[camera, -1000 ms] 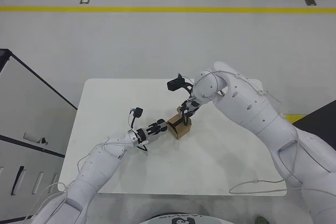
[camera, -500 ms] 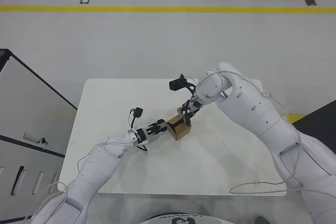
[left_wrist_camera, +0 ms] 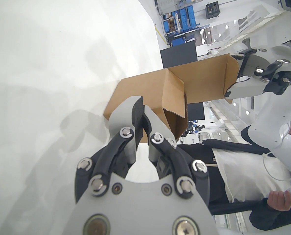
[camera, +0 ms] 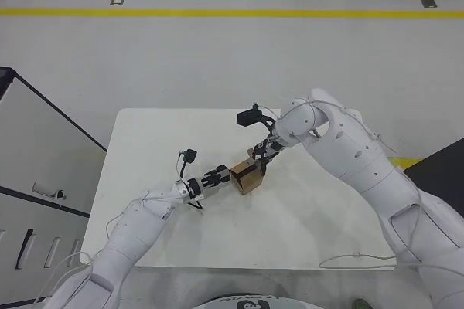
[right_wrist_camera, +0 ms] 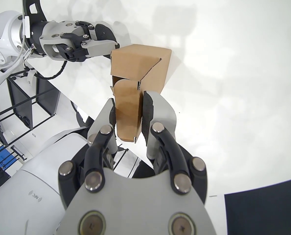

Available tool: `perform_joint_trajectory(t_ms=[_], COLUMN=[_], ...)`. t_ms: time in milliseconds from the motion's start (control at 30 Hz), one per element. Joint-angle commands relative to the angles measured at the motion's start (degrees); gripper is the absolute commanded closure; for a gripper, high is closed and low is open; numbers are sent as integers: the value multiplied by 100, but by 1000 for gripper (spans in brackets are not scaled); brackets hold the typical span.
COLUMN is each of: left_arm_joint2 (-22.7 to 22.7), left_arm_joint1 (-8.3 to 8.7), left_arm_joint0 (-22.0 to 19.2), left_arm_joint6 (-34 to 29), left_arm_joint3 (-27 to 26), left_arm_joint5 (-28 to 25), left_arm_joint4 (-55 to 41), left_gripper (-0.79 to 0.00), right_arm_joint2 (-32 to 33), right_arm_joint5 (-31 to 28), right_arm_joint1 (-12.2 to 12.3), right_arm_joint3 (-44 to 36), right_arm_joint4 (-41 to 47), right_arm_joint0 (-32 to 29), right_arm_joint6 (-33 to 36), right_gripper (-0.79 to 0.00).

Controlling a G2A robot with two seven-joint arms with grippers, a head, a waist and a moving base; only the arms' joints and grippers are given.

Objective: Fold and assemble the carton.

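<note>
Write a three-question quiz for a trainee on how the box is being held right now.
1. True or false: the right gripper is shut on a flap of the box.
2. What does the box stand on? A: a white table. B: a metal tray. C: the floor.
3. How many grippers are shut on the box?

Key
1. True.
2. A.
3. One: the left gripper only rests against the box on the side away from the right gripper.
</note>
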Motion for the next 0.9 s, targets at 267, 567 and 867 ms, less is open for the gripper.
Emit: perform_joint_trajectory(t_ms=[267, 567, 867], left_arm_joint2=[-13, -36, -15], left_arm_joint1=[7, 17, 10], left_arm_joint0=[34, 71, 60], left_arm_joint6=[-43, -45, -57], left_arm_joint3=[-34, -65, -114], left_arm_joint5=[-12, -25, 42], left_arm_joint4=[9, 24, 52], left_gripper=[0, 0, 0], right_arm_joint2=[149, 637, 1034], right_arm_joint5=[-32, -299, -469], right_arm_joint1=[54, 168, 362], right_arm_joint3=[-180, -81, -266], right_arm_joint4=[31, 479, 479], right_arm_joint0=[-194, -409, -740], right_arm_joint6=[-173, -438, -265], right_gripper=[-369, -382, -311])
